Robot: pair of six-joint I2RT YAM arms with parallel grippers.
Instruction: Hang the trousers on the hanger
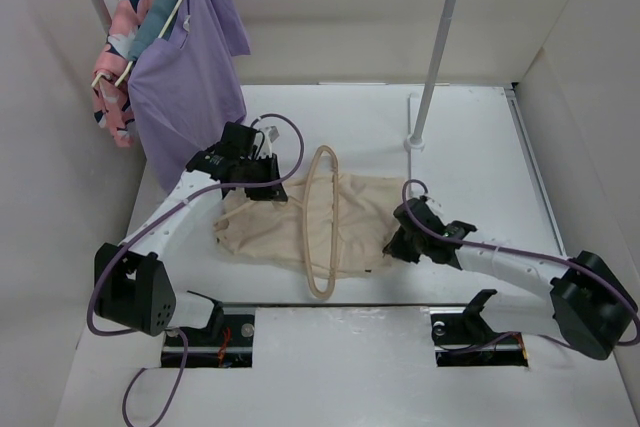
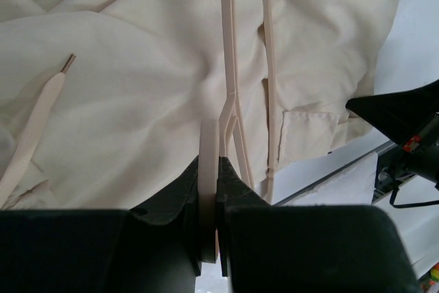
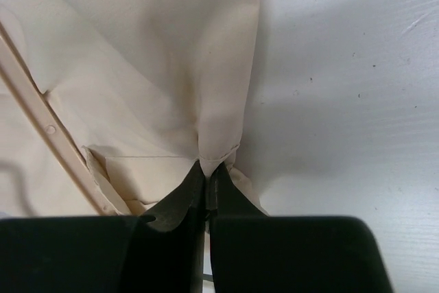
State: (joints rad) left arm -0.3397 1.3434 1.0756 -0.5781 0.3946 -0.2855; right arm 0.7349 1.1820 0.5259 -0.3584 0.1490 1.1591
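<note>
I'm gripping the hanger (image 2: 208, 135) tight in my left gripper (image 2: 209, 165), right gripper (image 3: 206, 168) pinching the trousers (image 3: 137, 46) edge (by a pocket), hanger lying across them.

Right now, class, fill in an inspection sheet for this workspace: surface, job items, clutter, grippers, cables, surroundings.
Surface: white table, garment at its middle.
Job's things: beige trousers bunched up; pale hanger lying across them.
Clutter: nothing seen.
Grippers: left gripper shut on the hanger; right gripper shut on an edge of the trousers.
Cables: purple cable loops by the left wrist; another runs along the right arm.
Surroundings: clothes rail at the far side, holding a purple shirt and a pink patterned garment; white walls.
</note>
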